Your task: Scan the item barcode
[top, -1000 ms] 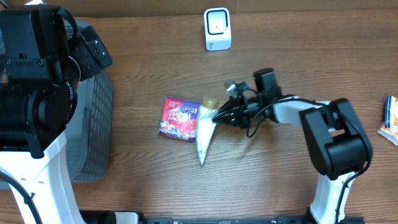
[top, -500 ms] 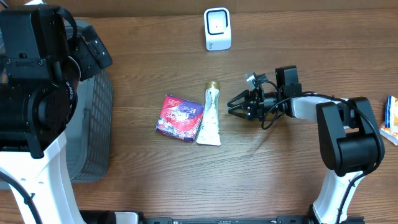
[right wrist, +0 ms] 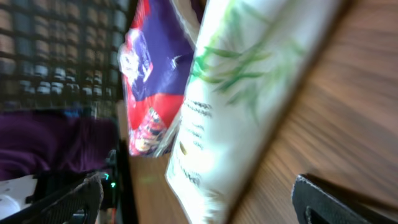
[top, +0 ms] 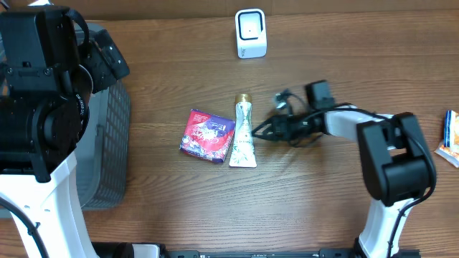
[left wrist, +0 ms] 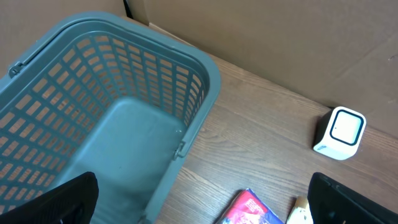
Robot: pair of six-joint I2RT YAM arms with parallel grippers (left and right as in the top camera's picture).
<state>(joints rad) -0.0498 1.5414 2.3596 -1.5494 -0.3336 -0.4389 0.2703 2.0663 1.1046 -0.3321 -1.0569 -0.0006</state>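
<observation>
Overhead, a white tube (top: 243, 132) with green print and a gold cap lies flat on the wooden table (top: 323, 208) near the middle, cap toward the far edge and flat end toward the near edge. Its left side meets the right edge of a red and purple packet (top: 208, 136) that lies flat beside it. The right gripper (top: 262, 130) reaches in low from the right, its tips just beside the tube's right edge about halfway along. Whether they touch the tube cannot be told from above. In the right wrist view its two fingers (right wrist: 62, 199) stand wide apart at the bottom corners of the picture. They hold nothing. The tube fills the space ahead, with the packet behind it. The white box-shaped scanner (top: 251, 33) stands at the far side of the table, well apart from the tube, its window facing up. A grey-blue plastic basket (top: 107, 143) sits at the left, with the left arm above it. In the left wrist view the left gripper (left wrist: 208, 208) hangs over the basket's right rim, fingers spread wide and empty. An orange and blue packet (top: 450, 140) shows at the right edge.
</observation>
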